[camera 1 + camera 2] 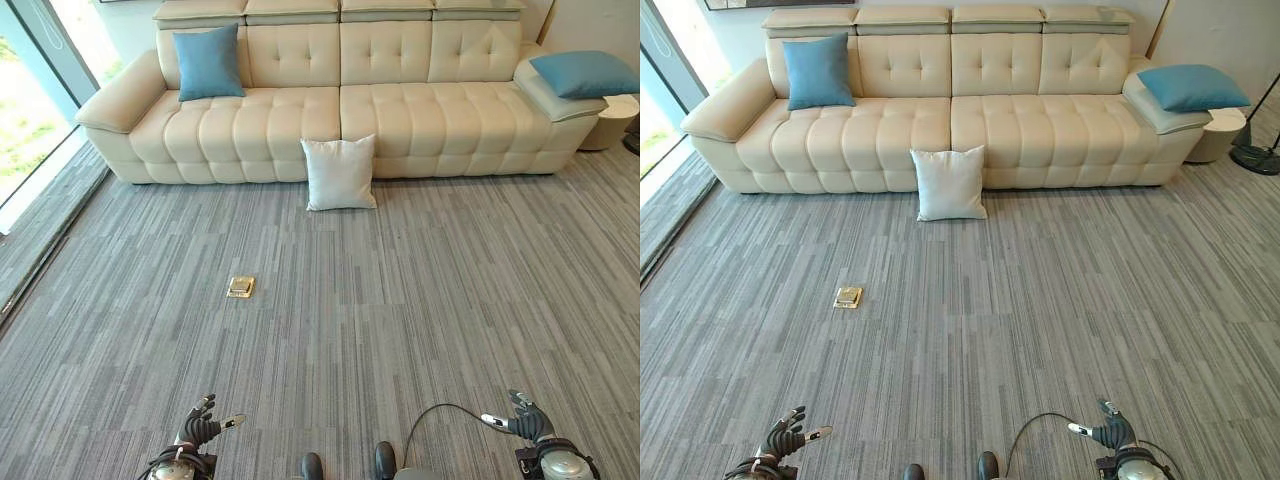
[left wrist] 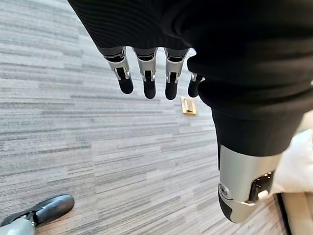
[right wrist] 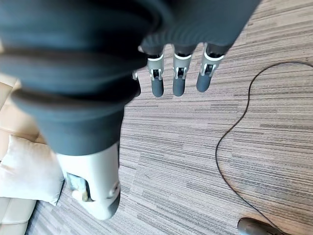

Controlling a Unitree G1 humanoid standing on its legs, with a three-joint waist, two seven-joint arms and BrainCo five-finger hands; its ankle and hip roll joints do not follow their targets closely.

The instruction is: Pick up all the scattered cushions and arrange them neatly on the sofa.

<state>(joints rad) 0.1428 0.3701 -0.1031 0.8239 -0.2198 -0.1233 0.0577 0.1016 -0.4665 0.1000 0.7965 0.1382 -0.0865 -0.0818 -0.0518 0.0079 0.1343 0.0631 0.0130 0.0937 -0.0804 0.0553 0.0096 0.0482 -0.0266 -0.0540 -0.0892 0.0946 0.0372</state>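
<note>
No legible text, label, brand, number or sign appears on the sofa [image 1: 340,110], the cushions, the carpet [image 1: 420,300] or the brass floor plate [image 1: 240,287].

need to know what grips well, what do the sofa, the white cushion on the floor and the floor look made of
Sofa: cream leather or faux leather, smooth with a slight sheen and tufted seams. White cushion: probably woven fabric, matte and softly creased. Floor: looks like low-pile carpet, matte grey with fine stripes.
</note>
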